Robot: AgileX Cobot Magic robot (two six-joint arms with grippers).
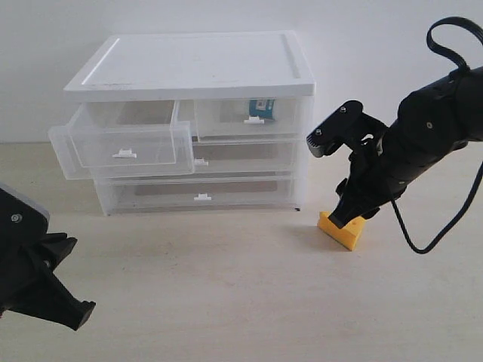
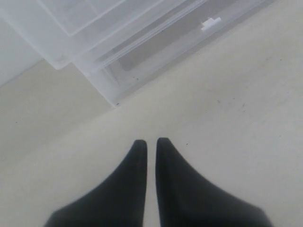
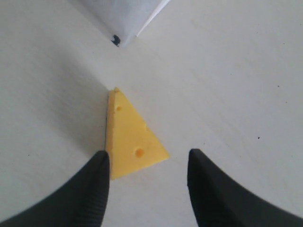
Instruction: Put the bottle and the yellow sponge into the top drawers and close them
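The yellow sponge (image 1: 341,230) lies on the table to the right of the drawer unit. It is a wedge with small holes (image 3: 130,137). My right gripper (image 3: 148,158) hangs open just over it; one fingertip (image 3: 100,163) is close beside the sponge's edge, the other stands apart. The bottle (image 1: 262,107) shows through the front of the top right drawer (image 1: 253,117), which is pushed in. The top left drawer (image 1: 121,147) is pulled out and looks empty. Low at the front left, my left gripper (image 1: 79,313) (image 2: 151,142) is shut on nothing.
The drawer unit (image 1: 189,64) has a white lid and two wide drawers below (image 1: 201,197). Its lower corner (image 3: 118,40) stands a short way beyond the sponge. A black cable (image 1: 453,45) loops from the right arm. A white wall is behind.
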